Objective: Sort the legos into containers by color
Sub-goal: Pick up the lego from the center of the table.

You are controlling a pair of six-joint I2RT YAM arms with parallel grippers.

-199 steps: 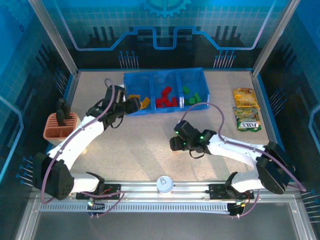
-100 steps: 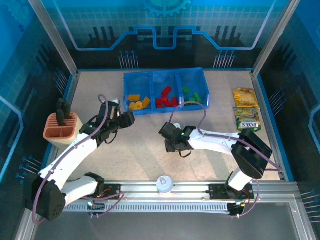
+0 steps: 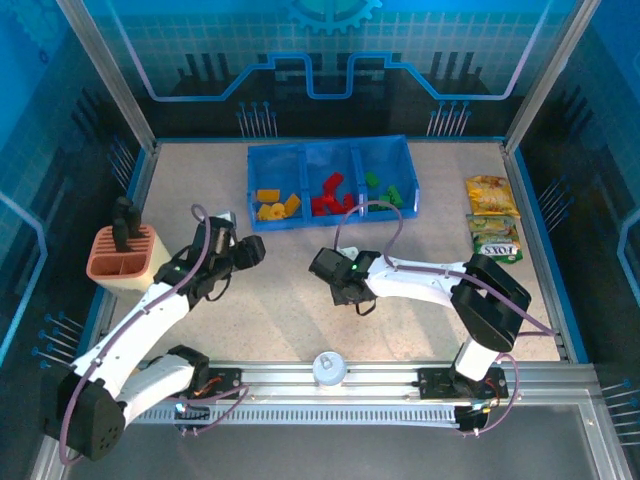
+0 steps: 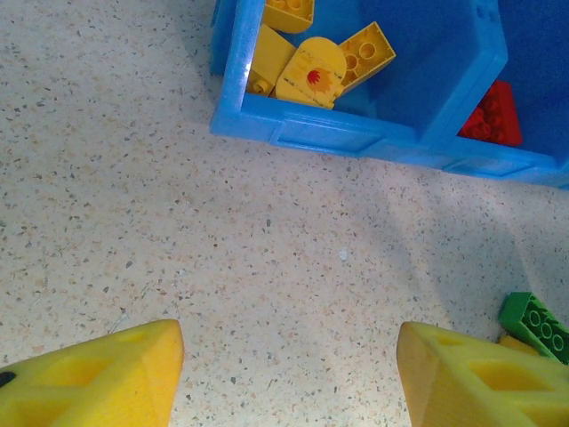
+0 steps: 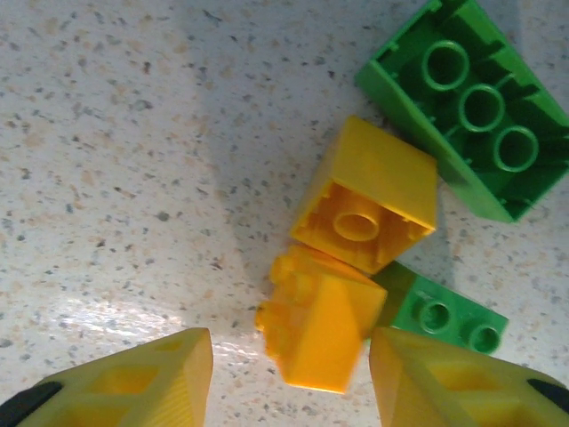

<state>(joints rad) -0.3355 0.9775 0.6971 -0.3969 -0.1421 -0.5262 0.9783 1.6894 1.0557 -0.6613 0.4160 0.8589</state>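
Nearest the bases, the right gripper (image 5: pixel 289 360) hangs over a loose cluster of legos on the table (image 5: pixel 107 133). Its jaws are spread with a yellow brick (image 5: pixel 320 329) between them, and a gap shows on one side, so nothing is pinched yet. That brick lies tilted, touching a second yellow brick (image 5: pixel 366 196), which lies hollow side up, and a small green brick (image 5: pixel 440 313). A larger green brick (image 5: pixel 467 116), also upside down, sits just beyond.

The bricks look light, rigid and glossy. They should take a firm squeeze unharmed but may skid or twist out of the pads. Flat opposite side walls are probably the best hold. The tilted brick offers sloped faces, and closing on it could nudge its neighbours.

The left gripper (image 4: pixel 289 365), off to the side, is likewise spread and empty over bare table. Farthest, the tray (image 4: pixel 302 133) holds yellow legos (image 4: pixel 311 76) in its left compartment, red legos (image 3: pixel 330 195) in the middle and green legos (image 3: pixel 385 190) in the right.
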